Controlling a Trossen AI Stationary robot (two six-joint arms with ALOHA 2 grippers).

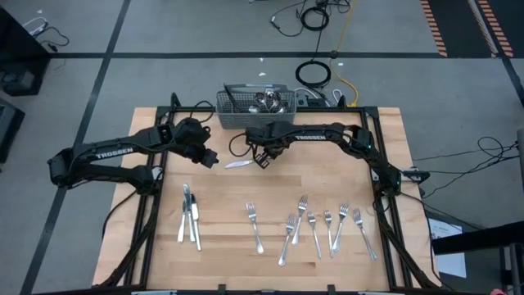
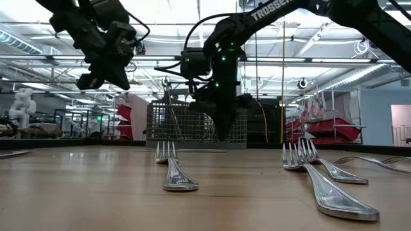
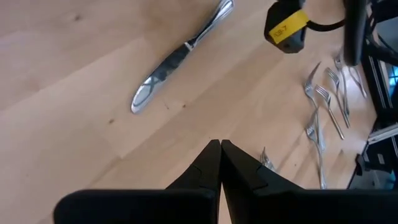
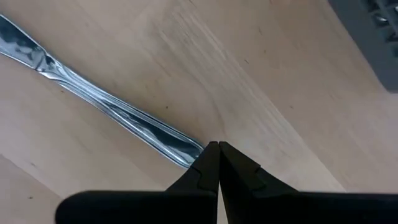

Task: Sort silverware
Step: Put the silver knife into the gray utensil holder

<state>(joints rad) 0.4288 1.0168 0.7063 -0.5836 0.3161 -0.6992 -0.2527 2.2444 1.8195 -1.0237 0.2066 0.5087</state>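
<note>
A table knife lies flat on the wooden table between my two grippers, blade toward the left. My left gripper hovers shut above the table just left of the blade tip, touching nothing. My right gripper is shut and points steeply down at the knife's handle end. Near the front, three knives lie side by side at the left. Several forks lie in a row at the right. More silverware stands in the wire-mesh basket at the far edge. My right gripper's shut fingertips stand right at the knife's handle end, coming from above. I cannot tell whether they touch it. The knife lies flat on the table.
Bare wood lies around the single knife and between the two rows of sorted pieces. Cables lie on the floor behind the basket. In the low view, forks lie close to the camera.
</note>
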